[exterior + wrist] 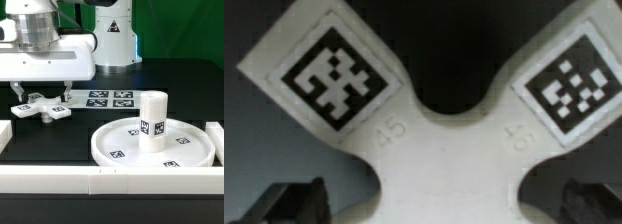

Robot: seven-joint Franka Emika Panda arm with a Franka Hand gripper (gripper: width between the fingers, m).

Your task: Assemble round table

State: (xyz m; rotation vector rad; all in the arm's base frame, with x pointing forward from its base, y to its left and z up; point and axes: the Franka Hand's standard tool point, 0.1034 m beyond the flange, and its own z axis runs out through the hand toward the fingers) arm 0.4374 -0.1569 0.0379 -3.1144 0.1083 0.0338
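Presently the cross-shaped foot [40,108] lies flat on the worktop [50,140] at the exterior view's left. The gripper [40,95] points straight down over it, fingers [292,203] spread either side of its middle, not pinching. Marker board [108,98] just beside; leg [152,120] upright on disc [105,148], well apart.

Robotics lab: marker board [110,98], railed black table [55,140].

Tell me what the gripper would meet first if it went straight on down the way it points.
Most likely the cross-shaped foot, which lies on the table right under the open gripper and fills the wrist view. How much gap is left between them is unclear.
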